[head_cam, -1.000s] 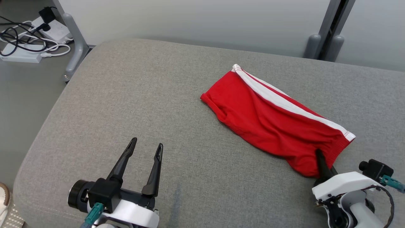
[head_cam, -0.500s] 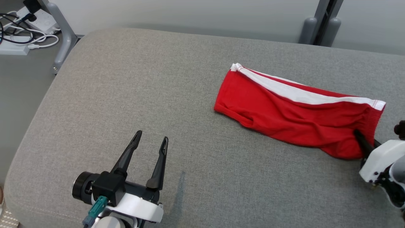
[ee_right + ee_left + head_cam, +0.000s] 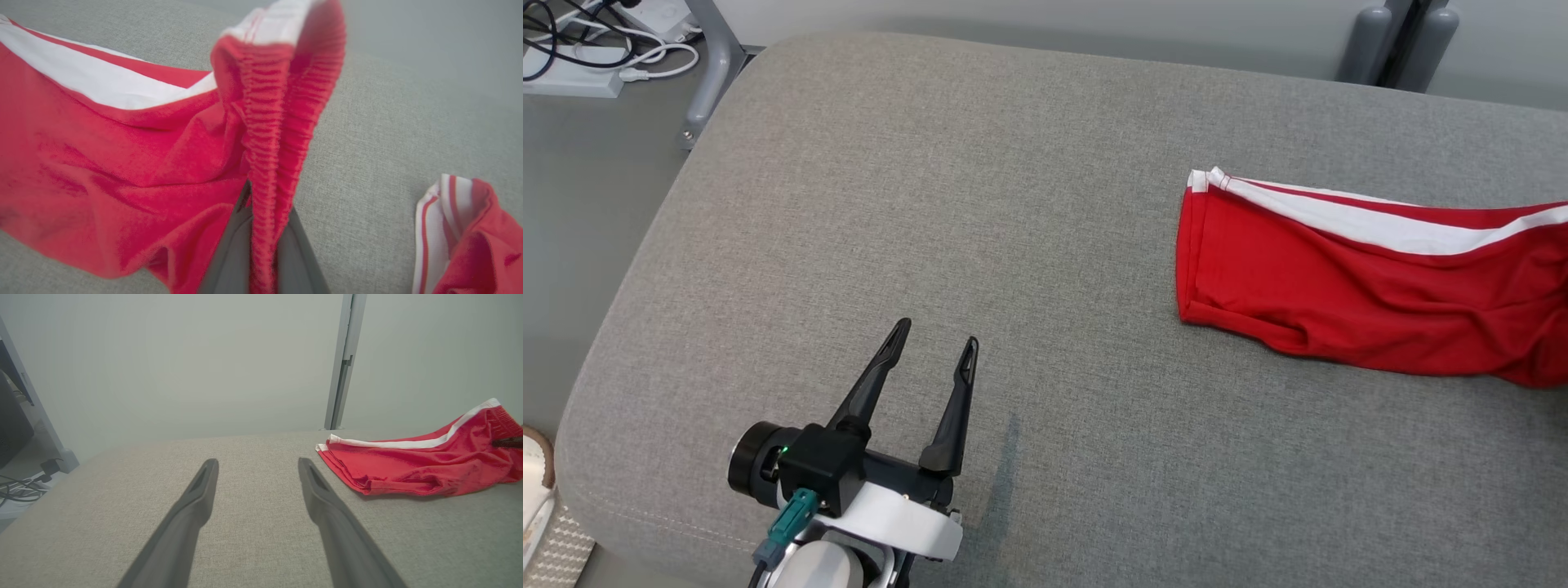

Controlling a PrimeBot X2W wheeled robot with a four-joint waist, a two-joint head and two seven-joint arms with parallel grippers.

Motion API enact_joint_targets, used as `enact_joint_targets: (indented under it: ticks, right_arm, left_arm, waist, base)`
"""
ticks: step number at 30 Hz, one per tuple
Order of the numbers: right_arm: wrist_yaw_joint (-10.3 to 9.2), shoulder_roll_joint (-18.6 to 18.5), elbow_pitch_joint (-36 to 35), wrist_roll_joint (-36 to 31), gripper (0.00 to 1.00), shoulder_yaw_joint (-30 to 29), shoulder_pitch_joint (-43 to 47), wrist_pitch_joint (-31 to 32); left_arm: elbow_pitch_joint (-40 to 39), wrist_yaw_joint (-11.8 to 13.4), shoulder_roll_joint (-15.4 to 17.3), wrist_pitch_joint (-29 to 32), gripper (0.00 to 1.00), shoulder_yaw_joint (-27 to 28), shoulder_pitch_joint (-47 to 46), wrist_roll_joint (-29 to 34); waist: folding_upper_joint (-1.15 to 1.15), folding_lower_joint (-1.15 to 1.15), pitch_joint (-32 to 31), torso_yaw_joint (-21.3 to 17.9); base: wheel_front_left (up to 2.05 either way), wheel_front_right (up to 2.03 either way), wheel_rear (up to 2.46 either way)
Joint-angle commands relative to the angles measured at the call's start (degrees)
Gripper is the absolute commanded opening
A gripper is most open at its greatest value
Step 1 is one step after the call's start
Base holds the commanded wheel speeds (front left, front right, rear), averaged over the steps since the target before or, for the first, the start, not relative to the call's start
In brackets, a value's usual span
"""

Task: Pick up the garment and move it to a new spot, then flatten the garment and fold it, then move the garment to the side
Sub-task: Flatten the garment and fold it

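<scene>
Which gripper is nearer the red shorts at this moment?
Right. The right gripper is shut on the red shorts at the elastic waistband. The left gripper hangs open over the grey cushion, well apart from the shorts' hem end.

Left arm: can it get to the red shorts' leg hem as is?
Probably yes: the left end effector is open, and just bare grey cushion lies between it and the hem of the shorts.
</scene>
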Motion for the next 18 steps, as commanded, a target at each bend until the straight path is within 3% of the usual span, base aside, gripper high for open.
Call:
enact_joint_targets:
  ticks: [1,7,18]
  right_arm:
    - [-0.05,-0.5,0.1,0.5,0.0,0.5,-1.0,0.3]
    - [-0.05,0.7,-0.2,1.7,0.0,5.3,-4.1,0.9]
    - [-0.04,7.4,-2.7,11.4,0.0,8.6,-8.4,3.8]
  left_arm:
    - [0.3,0.3,0.2,-0.2,1.0,0.0,-0.6,-0.2]
    - [0.9,0.4,0.2,-0.2,1.0,-0.1,-0.3,-0.1]
    - [0.6,1.0,0.2,-0.2,1.0,0.0,0.6,-1.3]
  waist:
    - [0.0,0.0,-0.1,0.0]
    - [0.0,0.0,-1.8,-0.3]
    - [0.0,0.0,-4.3,0.0]
  base:
    - [0.0,0.0,0.0]
    - [0.0,0.0,0.0]
    - [0.0,0.0,0.0]
